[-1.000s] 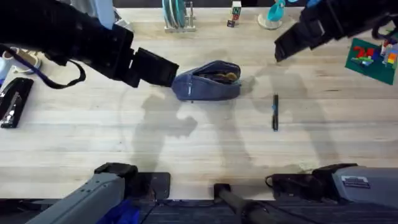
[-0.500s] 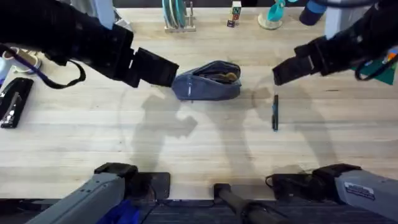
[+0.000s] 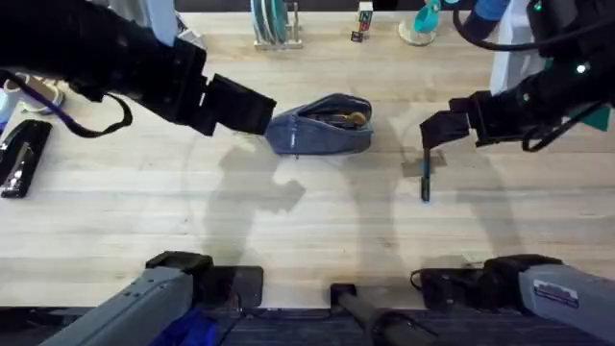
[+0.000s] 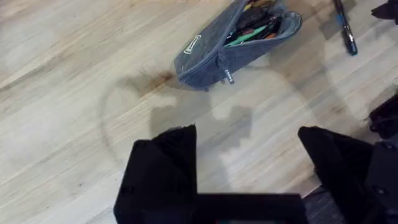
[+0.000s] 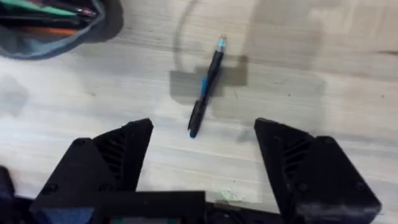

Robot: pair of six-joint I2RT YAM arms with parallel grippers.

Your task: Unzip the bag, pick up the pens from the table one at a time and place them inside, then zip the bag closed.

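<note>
The blue-grey bag (image 3: 322,127) lies on the table (image 3: 288,231) at centre back, its zipper open and several pens showing inside (image 4: 255,28). One dark pen with a blue band (image 3: 425,179) lies on the wood to the right of the bag, also seen in the right wrist view (image 5: 205,93) and the left wrist view (image 4: 345,28). My right gripper (image 3: 434,131) hovers open just over the pen's far end, fingers (image 5: 118,155) spread on either side of it. My left gripper (image 3: 258,113) stands open beside the bag's left end, holding nothing (image 4: 249,162).
A black stapler (image 3: 21,159) lies at the left edge. A green plate with toy bricks (image 3: 575,91) sits at the right. A dish rack (image 3: 274,24), a small box (image 3: 363,21) and a teal object (image 3: 423,21) line the back edge.
The right arm has swung in from the back right and come down toward the pen. The left arm, the bag and the pen have stayed put.
</note>
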